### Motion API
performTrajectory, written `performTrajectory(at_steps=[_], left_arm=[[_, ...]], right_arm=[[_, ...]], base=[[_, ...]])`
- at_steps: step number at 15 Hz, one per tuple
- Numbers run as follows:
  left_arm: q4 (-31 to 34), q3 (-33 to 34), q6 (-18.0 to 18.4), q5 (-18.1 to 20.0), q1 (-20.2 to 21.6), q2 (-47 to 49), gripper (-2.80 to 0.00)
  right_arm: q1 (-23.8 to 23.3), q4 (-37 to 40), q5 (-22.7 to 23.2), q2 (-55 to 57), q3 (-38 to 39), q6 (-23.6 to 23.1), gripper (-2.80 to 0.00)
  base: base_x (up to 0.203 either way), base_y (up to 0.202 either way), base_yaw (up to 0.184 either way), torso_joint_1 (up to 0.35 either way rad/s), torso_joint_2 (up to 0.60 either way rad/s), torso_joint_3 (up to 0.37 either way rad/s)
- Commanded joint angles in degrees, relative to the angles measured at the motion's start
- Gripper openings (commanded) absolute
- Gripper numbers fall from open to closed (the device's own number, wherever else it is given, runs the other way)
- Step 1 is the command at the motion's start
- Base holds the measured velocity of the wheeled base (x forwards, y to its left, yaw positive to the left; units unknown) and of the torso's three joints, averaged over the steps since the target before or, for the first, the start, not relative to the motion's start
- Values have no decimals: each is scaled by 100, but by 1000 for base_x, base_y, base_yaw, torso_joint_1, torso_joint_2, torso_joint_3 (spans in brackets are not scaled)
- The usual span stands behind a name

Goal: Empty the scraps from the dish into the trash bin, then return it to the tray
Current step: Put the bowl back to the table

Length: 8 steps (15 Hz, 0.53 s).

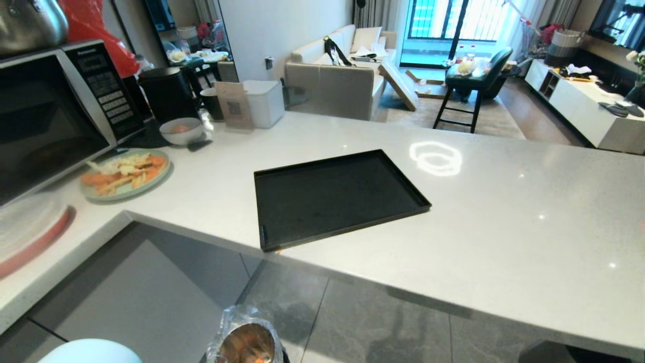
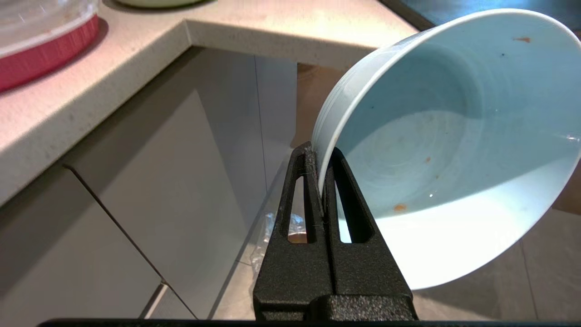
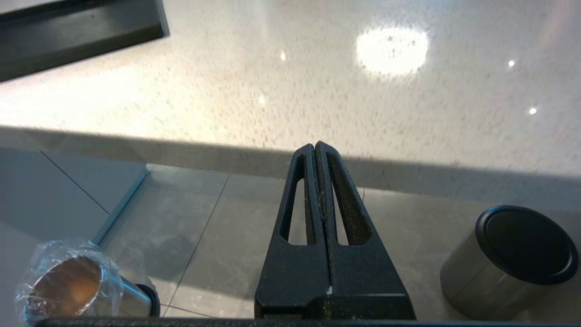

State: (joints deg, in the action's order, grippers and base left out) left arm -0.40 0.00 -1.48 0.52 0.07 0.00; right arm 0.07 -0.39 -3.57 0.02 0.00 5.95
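Left gripper (image 2: 323, 181) clenched on rim of dish (image 2: 454, 150), tilted, nearly empty, off the counter edge. Right gripper (image 3: 315, 152) closed on nothing. Tray (image 1: 337, 196) bare on speckled white counter (image 1: 504, 212). Trash bin (image 1: 247, 343) on grey tile floor, probably scraps inside. Living room beyond.

Large flat black rectangular tray (image 1: 342, 196) on the pale stone counter (image 1: 504, 222), close to its front edge. Wide pale green plate (image 1: 126, 174) toward the counter's left end. Small steel trash bin with clear liner (image 1: 247, 340) on the floor below the front edge.
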Motion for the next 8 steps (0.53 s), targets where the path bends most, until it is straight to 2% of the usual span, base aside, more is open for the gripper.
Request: performTrajectory(at_steps=[1,6,8], left_arm=[[-4,0,-2,0,1,9,-280],[-4,0,-2,0,1,9,-280],[-4,0,-2,0,1,9,-280]], right_arm=[[1,-5,6,-2,0,3,-280],[1,-13,5,-2,0,3,-280],[1,-5,3,-2,0,3,-280]], base=[[0,0,0,195,-562,-372],[0,0,0,226,-601,-378],[0,0,0,190,-476,-285]])
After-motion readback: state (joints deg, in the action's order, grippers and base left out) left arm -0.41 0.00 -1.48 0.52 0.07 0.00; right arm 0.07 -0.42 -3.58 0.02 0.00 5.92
